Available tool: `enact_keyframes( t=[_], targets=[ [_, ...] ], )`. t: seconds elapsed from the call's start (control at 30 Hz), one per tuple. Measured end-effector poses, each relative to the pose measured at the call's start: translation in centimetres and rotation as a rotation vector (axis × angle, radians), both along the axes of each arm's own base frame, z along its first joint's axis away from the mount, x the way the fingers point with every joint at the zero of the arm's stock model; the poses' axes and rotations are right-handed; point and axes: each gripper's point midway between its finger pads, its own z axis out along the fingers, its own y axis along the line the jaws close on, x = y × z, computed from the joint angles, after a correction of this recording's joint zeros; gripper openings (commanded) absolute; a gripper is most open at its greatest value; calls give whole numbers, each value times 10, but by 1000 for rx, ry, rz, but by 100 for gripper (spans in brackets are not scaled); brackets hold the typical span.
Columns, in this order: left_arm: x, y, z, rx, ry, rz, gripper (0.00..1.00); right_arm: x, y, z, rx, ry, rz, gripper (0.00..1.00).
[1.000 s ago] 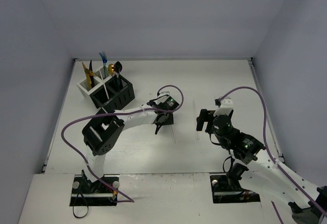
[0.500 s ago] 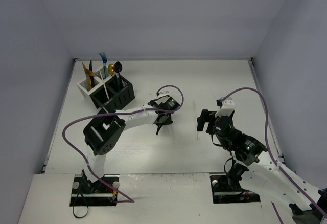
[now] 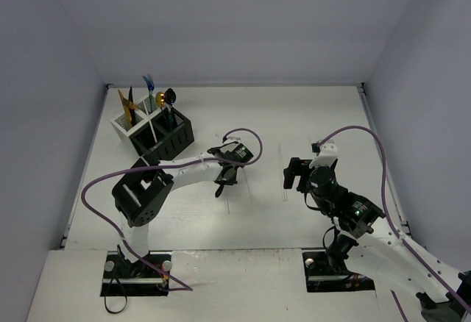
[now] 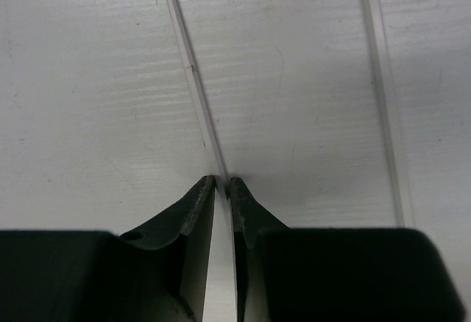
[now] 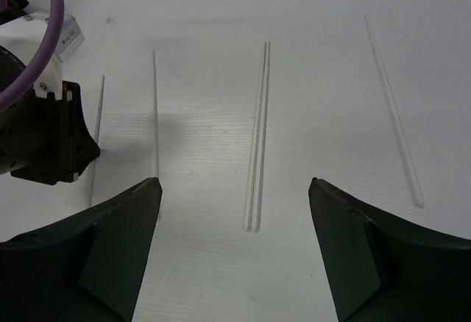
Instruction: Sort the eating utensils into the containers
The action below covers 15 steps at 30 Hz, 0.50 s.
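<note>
Scene: From overhead, a white tabletop (image 3: pixel 309 116) with both arms based at its 6 o'clock edge.
Containers: The containers (image 3: pixel 176 140) are four joined mesh bins, two white and two black, at the tabletop's 10 o'clock corner. A gold utensil (image 3: pixel 125 105), a blue utensil (image 3: pixel 149 84) and a black utensil (image 3: pixel 169 98) stand upright in them.
Loose utensils: Slim clear pieces lie flat near the middle, well apart from the bins. My right wrist camera shows a touching pair (image 5: pixel 257 138) running from 12 to 6 o'clock.
Left jaws: Low near the tabletop's centre, narrow. The fingertips (image 4: pixel 208 184) pinch the middle of a clear utensil (image 4: pixel 193 79) that runs from 12 to 6 o'clock. A second clear piece (image 4: pixel 383 94) lies apart at 3 o'clock.
Right jaws: Wide, holding nothing, at 3 o'clock from the left jaws.
Step in hand: I judge this to be the pickup of the clear utensil.
Doing it well: I would confirm a firm pinch before lifting, then raise slowly. The grip is near the middle, but the free ends may swing or slip. I would then carry it toward 10 o'clock and lower it upright into a bin, clear of the handles already standing there.
</note>
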Motion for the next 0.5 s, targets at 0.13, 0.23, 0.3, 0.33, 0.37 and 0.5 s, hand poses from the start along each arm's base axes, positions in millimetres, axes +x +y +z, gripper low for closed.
enact_keyframes(
  t=[0.13,0.23,0.3,0.33,0.37,0.5],
  targets=[
    [-4,1,0,6,22,-29,12,0,1,0,2,2,6,79],
    [-4,2,-1,-11,40,-21,12,-1,1,0,2,3,8,79],
    [-3,2,-1,-34,57,-1,13,-1,2,-1,3,5,11,79],
    [-3,3,-1,-47,64,12,13,-1,2,-1,3,6,12,79],
    [-3,3,-1,-59,72,27,13,-1,2,-1,3,6,12,79],
    [-2,6,-2,-103,95,77,13,-1,3,-1,6,7,11,79]
  ],
)
